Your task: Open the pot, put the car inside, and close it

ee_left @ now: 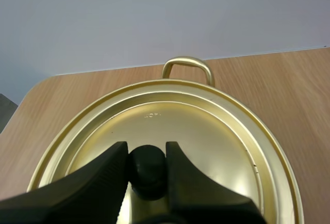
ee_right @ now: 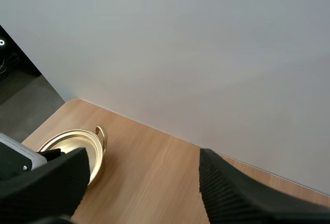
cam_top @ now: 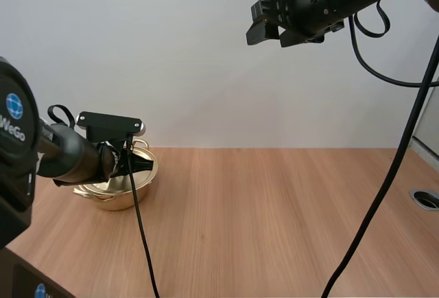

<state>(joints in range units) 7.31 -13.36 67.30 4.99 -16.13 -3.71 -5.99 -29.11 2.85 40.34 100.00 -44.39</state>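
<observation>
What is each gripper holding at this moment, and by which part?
The left gripper holds the lid, seated on the pot, by its black knob. The right gripper is open, holding nothing.

Colours from my end: the pot (cam_top: pixel 118 198) at the left is shiny gold all over, and so is its lid (ee_left: pixel 206 136), which has faint concentric rings. The knob (ee_left: pixel 148 175) on the lid is plain black. My left gripper (ee_left: pixel 146 150) and right gripper (cam_top: pixel 264 27) are matte black, ribbed on the inner faces. The table (cam_top: pixel 274 222) is light wood with fine straight grain, and the far wall (cam_top: pixel 171 51) is flat pale grey.
</observation>
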